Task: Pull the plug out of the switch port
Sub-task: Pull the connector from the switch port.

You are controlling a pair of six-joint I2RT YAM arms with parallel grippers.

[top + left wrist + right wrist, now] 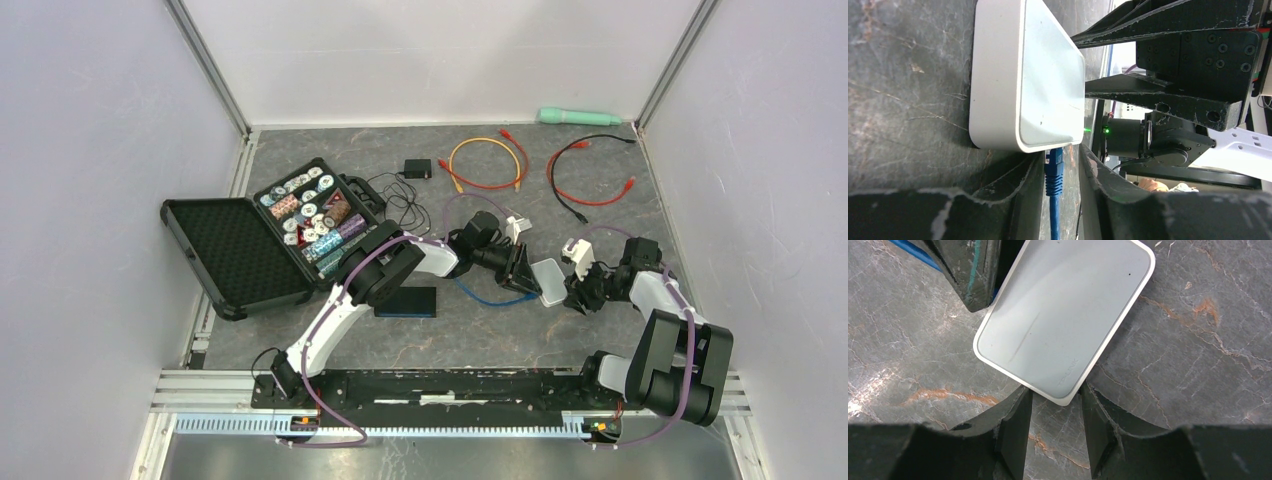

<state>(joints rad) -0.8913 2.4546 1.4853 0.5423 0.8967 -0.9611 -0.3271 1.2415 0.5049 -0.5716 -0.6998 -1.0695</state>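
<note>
The white switch lies flat on the dark mat between my two arms. A blue plug sits in a port on the switch's near side, and its blue cable trails off to the left. My left gripper straddles the plug, which lies against one finger with a gap to the other finger. My right gripper is shut on the opposite corner of the switch, both fingertips touching its edges. In the top view the plug shows beside the left gripper.
An open black case of poker chips stands at the left, with a dark flat slab below it. Farther back lie an orange cable, a red and black cable, a black adapter and a green cylinder.
</note>
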